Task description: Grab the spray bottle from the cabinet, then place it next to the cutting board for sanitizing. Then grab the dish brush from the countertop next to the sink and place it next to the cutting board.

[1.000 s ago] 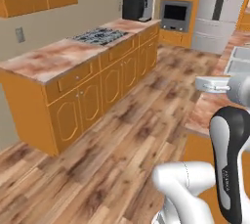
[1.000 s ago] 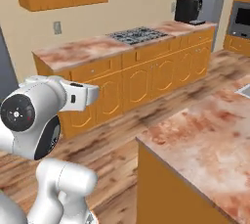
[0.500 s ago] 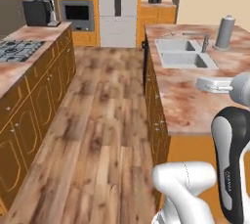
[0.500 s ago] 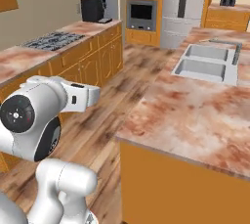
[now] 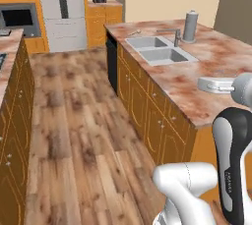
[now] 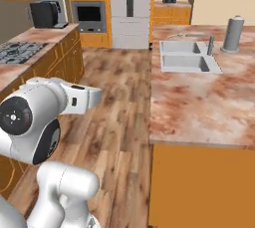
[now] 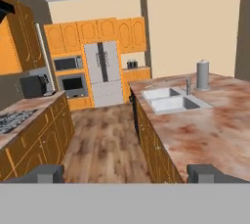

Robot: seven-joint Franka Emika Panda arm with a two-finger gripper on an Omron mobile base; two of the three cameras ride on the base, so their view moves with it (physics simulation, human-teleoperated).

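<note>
- Jaws spread wide in the hand view, two dark fingertips far apart at the bottom, nothing between them.
- Aimed down the wood-floor aisle between two runs of orange cupboards, toward a steel fridge at the far wall.
- Marbled reddish counter of the island on the right, over orange base cupboards.
- Grey double-basin sink set into that counter, angular faucet at its far edge.
- Tall narrow grey round-topped cylinder upright just beyond the faucet, near the sink's corner.
- A thin pale item lying on the counter beyond the sink; too small to tell if dish brush.
- Spray bottle and cutting board: cannot tell where.
- Stove burners on the left counter; black appliance further along.
</note>
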